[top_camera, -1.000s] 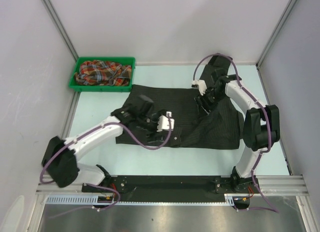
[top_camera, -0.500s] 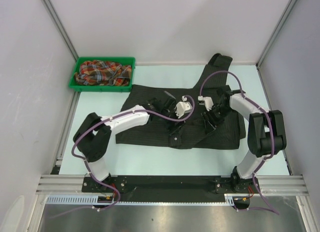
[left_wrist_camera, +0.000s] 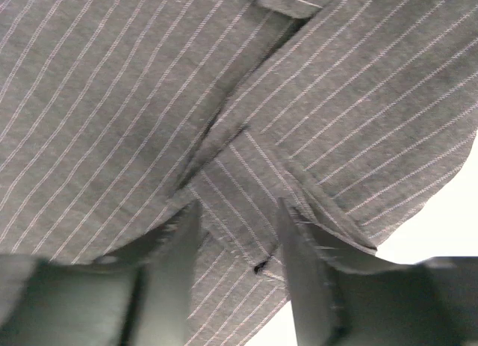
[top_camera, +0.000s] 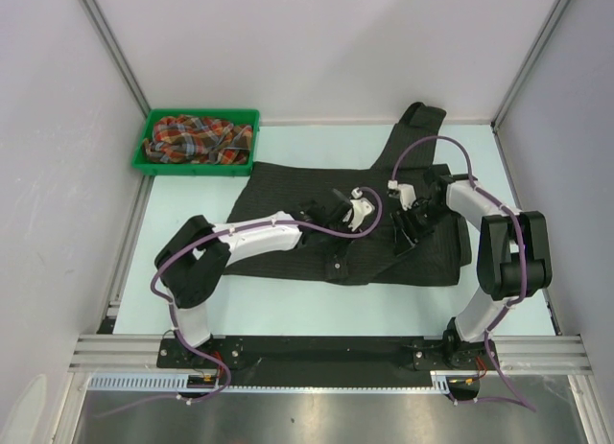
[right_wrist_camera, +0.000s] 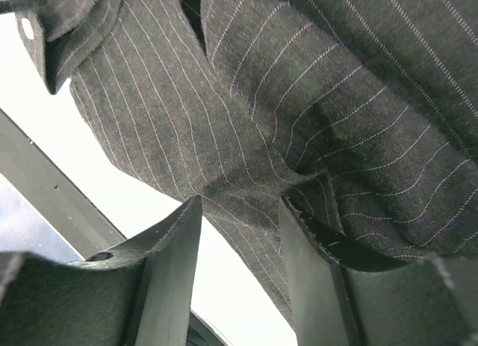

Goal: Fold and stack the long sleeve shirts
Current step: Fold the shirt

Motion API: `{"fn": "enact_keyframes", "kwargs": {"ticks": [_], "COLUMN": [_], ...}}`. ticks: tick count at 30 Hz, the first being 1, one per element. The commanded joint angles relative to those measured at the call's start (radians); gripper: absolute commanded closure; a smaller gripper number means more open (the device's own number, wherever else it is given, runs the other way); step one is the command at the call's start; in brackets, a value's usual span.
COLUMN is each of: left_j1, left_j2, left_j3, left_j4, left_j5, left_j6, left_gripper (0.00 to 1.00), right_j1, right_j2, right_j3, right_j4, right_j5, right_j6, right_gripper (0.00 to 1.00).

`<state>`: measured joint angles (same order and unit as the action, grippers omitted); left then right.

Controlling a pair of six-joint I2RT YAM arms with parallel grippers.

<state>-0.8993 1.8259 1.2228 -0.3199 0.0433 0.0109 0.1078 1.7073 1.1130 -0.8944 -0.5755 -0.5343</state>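
The black pinstriped shirt [top_camera: 288,183] lies spread across the middle of the table, with one sleeve [top_camera: 420,123] running to the back wall. The plaid shirt [top_camera: 197,137] is bunched in the bin. My left gripper [top_camera: 357,206] reaches over the black shirt's middle. In the left wrist view its jaws [left_wrist_camera: 240,211] stand apart astride a hemmed strip with a buttonhole [left_wrist_camera: 258,267]. My right gripper [top_camera: 403,228] hovers at the rumpled right part. Its jaws [right_wrist_camera: 240,204] are apart too, a raised fold of pinstriped cloth [right_wrist_camera: 246,185] at the tips and pale table showing below.
A green plastic bin [top_camera: 153,128] stands at the back left corner. Aluminium frame posts and white walls close in the table on three sides. A metal rail [top_camera: 326,348] carrying both arm bases runs along the near edge.
My left arm has stretched rightward across the black shirt and its jaws have narrowed. My right gripper has come nearer and lower onto the shirt's right part, uncovering the sleeve at the back.
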Motion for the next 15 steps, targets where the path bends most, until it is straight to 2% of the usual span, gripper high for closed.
{"fn": "enact_keyframes", "kwargs": {"ticks": [1,3,4,5,8,11,15], "left_j1": [-0.004,-0.003,-0.001,-0.001,-0.006,-0.039,-0.082], "left_j2": [-0.011,-0.016,-0.026,-0.034,-0.092,-0.117,-0.062], "left_j3": [-0.006,-0.005,-0.006,-0.008,-0.042,-0.054,-0.022], "left_j4": [-0.008,-0.028,-0.033,-0.033,0.005,0.024,-0.005], "left_j5": [-0.042,-0.042,-0.017,-0.005,0.041,0.02,-0.04], "left_j6": [-0.019,-0.026,-0.029,-0.034,-0.051,-0.058,-0.069], "left_gripper": [0.56,0.59,0.56,0.49,0.34,0.25,0.22], "right_j1": [-0.003,-0.007,-0.007,-0.01,-0.013,-0.014,-0.023], "right_j2": [-0.021,-0.026,-0.028,-0.031,-0.032,-0.032,-0.029], "right_j3": [0.051,0.064,0.07,0.077,0.085,0.087,0.088], "right_j4": [0.009,0.009,0.009,0.006,0.005,0.005,0.005], "right_j5": [-0.026,-0.024,-0.024,-0.026,-0.027,-0.032,-0.04], "right_j6": [0.013,0.016,0.016,0.017,0.022,0.023,0.03], "right_gripper": [0.48,0.47,0.47,0.47,0.46,0.46,0.46]}}
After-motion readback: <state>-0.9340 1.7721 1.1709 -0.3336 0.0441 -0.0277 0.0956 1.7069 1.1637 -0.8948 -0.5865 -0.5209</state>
